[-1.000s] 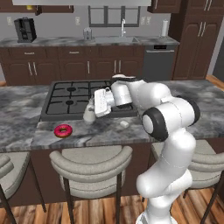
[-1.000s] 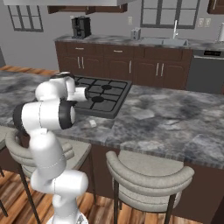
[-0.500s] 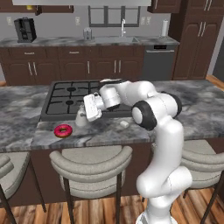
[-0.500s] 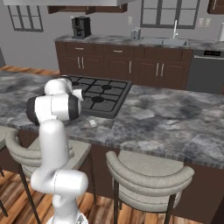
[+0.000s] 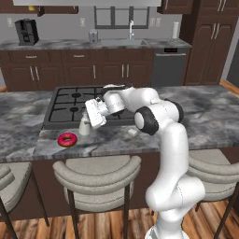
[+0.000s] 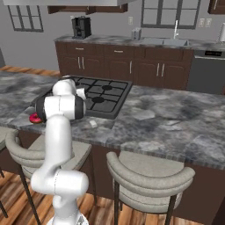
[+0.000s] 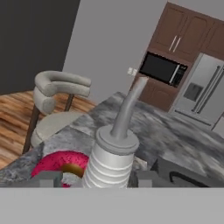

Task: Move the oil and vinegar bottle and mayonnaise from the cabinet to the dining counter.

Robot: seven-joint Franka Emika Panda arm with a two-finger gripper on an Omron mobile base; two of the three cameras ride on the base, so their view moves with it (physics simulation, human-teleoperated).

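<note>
The gripper (image 5: 88, 122) reaches low over the front of the desk (image 5: 205, 116), and its 2 fingertips (image 7: 46, 178) stand partly apart on either side of the oil and vinegar bottle (image 5: 84, 126); whether they press the bottle or merely flank it, I cannot tell. In the hand view the bottle (image 7: 111, 162) rises between the tips, its ribbed off-white body ending in a thin neck.

The desk is the long grey-marbled island top, with a black gas cooktop (image 5: 70, 105) set into it. Along its near edge stand 3 grey padded stools, the middle one (image 5: 95, 175) directly below the bottle.

The bottle stands upright on the stone just in front of the cooktop's near edge, touching the desk. A pink-frosted donut (image 5: 67, 139) lies flat just beside it, nearer the desk's front edge; in the hand view the donut (image 7: 59, 164) sits just behind the bottle's base. A small pale object (image 5: 132, 132) lies on the stone near the cooktop's front corner, too small to identify.
</note>
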